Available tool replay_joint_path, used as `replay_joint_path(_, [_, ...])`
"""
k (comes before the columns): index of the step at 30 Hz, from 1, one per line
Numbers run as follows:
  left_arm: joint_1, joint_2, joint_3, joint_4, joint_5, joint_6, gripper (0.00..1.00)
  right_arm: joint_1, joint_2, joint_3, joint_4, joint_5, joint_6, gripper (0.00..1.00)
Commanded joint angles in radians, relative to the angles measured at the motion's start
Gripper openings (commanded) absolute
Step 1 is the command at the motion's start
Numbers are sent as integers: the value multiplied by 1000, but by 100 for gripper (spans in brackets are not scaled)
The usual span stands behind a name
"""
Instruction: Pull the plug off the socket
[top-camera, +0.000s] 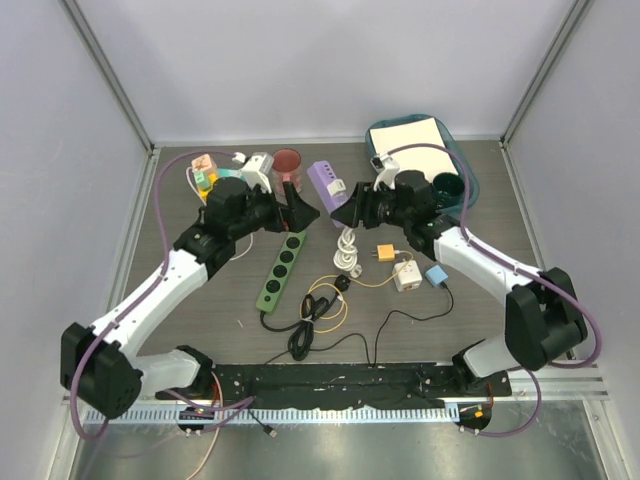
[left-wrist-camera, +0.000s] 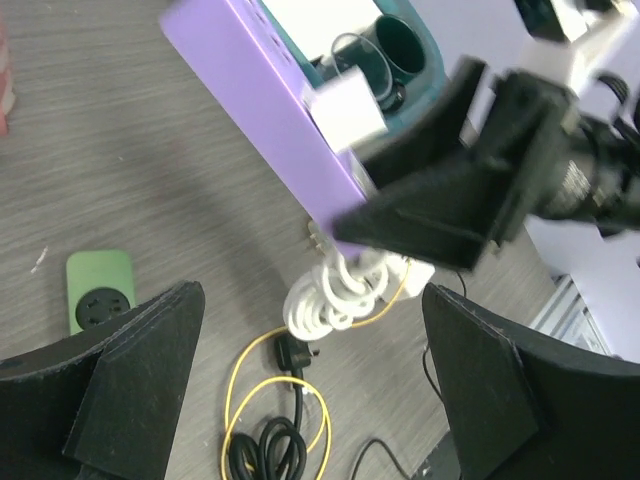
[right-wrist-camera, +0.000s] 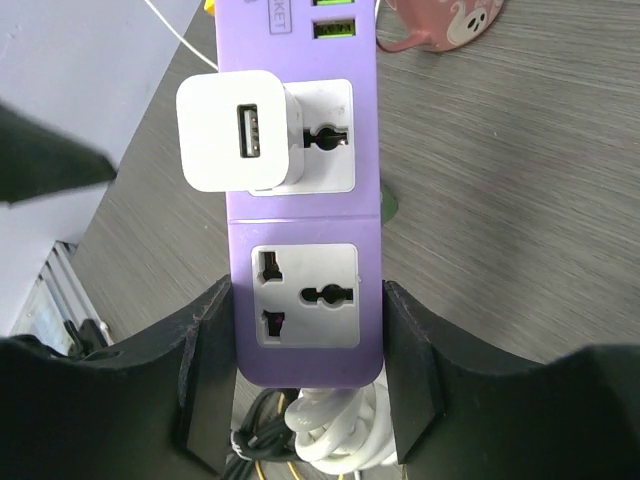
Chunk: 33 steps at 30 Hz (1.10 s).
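Observation:
The green power strip (top-camera: 283, 268) lies flat on the table with its four round outlets empty; its end shows in the left wrist view (left-wrist-camera: 100, 290). The pale-blue plug (top-camera: 437, 275) lies loose on the table at the right. My right gripper (right-wrist-camera: 308, 300) is shut on the cord end of a purple strip (right-wrist-camera: 300, 200), holding it raised. A white USB charger (right-wrist-camera: 235, 132) is plugged into that purple strip. My left gripper (left-wrist-camera: 312, 300) is open wide and empty, facing the purple strip (left-wrist-camera: 270, 100) and the charger (left-wrist-camera: 345, 108) from the left.
A teal tray (top-camera: 470, 170) with a dark cup (top-camera: 447, 187) stands back right and a pink mug (top-camera: 287, 163) back centre. A yellow cube (top-camera: 385, 253), a white adapter (top-camera: 407, 275), a black plug on a black cord and coiled cords (top-camera: 305, 335) lie mid-table.

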Motion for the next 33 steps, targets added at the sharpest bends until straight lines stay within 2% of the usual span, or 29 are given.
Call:
replay_joint_path(1, [16, 83, 162, -57, -60, 20, 95, 2, -149, -49, 114, 3, -89, 1])
replay_joint_path(7, [17, 163, 276, -71, -101, 8, 95, 27, -175, -83, 64, 25, -159, 1])
replay_joint_path(15, [20, 273, 385, -177, -149, -17, 92, 77, -214, -127, 145, 39, -219, 1])
replay_joint_path(24, [23, 279, 339, -193, -125, 2, 90, 117, -217, -149, 199, 5, -248, 1])
replay_joint_path(26, [25, 276, 322, -185, -83, 0, 85, 131, -208, -156, 216, -1, -251, 1])
replay_joint_path(27, [28, 275, 310, -159, -60, -5, 77, 133, -204, -158, 219, 3, -254, 1])
replay_joint_path(29, [31, 270, 264, -125, 19, -18, 69, 149, -188, -150, 217, 11, -260, 1])
replay_joint_path(31, [34, 259, 239, -79, 87, -23, 56, 156, -174, -140, 200, 22, -269, 1])
replay_joint_path(32, [34, 250, 221, -72, 101, -32, 49, 159, -169, -135, 196, 23, -271, 1])
replay_joint_path(33, [35, 238, 212, -53, 107, -35, 30, 160, -168, -133, 193, 23, -269, 2])
